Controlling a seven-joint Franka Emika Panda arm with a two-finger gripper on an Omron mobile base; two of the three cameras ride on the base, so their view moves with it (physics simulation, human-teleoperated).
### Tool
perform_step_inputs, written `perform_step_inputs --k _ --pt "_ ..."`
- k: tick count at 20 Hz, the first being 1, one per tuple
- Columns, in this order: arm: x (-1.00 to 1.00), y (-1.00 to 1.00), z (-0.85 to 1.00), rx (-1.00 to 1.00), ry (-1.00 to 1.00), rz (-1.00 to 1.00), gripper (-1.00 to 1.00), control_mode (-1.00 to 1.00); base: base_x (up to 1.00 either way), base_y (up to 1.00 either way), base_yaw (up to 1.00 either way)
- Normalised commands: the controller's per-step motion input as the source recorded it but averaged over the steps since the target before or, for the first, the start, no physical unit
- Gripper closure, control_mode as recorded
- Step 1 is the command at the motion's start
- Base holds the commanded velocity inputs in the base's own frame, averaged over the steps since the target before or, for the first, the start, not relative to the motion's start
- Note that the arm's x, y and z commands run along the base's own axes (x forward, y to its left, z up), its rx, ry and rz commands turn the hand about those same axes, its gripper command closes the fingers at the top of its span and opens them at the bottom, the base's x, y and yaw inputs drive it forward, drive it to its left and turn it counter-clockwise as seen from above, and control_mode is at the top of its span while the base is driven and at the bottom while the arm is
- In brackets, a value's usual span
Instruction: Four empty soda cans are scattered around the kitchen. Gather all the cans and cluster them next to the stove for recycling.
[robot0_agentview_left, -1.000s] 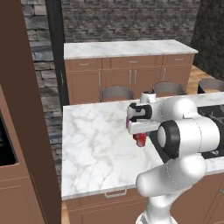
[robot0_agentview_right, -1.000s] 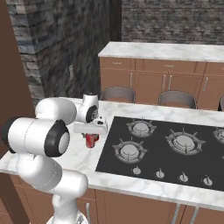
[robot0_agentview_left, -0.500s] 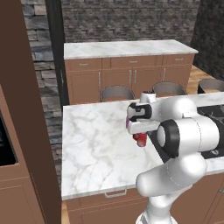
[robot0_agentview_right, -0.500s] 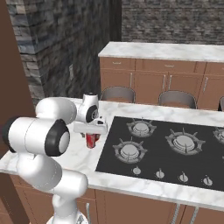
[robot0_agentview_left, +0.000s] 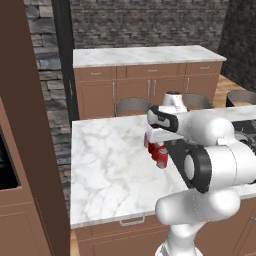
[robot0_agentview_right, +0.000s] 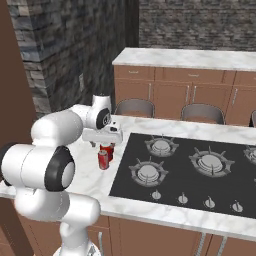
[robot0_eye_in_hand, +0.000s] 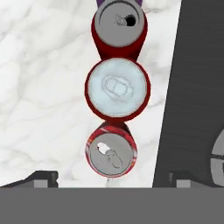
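A: Gripper (robot0_eye_in_hand: 107, 181) state?
B: Fingers (robot0_eye_in_hand: 40, 178) spread wide, raised above the nearest red soda can (robot0_eye_in_hand: 111, 152), not touching it.
A: The cans?
B: Three red soda cans (robot0_eye_in_hand: 117, 88) upright in a touching row on the marble counter (robot0_eye_in_hand: 39, 96), just beside the stove (robot0_agentview_right: 200, 172). Purple sliver behind the far can.

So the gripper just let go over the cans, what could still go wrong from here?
The three red cans stand in a tight row, seemingly touching, so a sideways move of the open gripper, if it dips from above the row, could topple them like dominoes. They sit close to the stove edge, so a knocked can might roll onto it. A purple can peeks behind the far one; a nudge might push it off.
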Motion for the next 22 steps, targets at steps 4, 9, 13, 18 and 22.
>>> perform_step_inputs --k 4,9,13,18,22 --pt "-0.64 -0.13 0.6 0.0 -0.02 -0.02 -1.0 -1.0 0.0 0.0 0.0" --pt "-0.84 -0.13 0.59 0.0 -0.05 -0.04 -1.0 -1.0 0.0 0.0 0.0" --pt "-0.84 -0.02 0.64 0.0 -0.06 -0.05 -1.0 -1.0 0.0 0.0 0.0" --pt "-0.7 0.0 0.61 0.0 -0.05 -0.03 -1.0 -1.0 0.0 0.0 0.0" --pt "-0.63 0.0 0.56 0.0 -0.07 0.0 -1.0 -1.0 0.0 0.0 0.0"
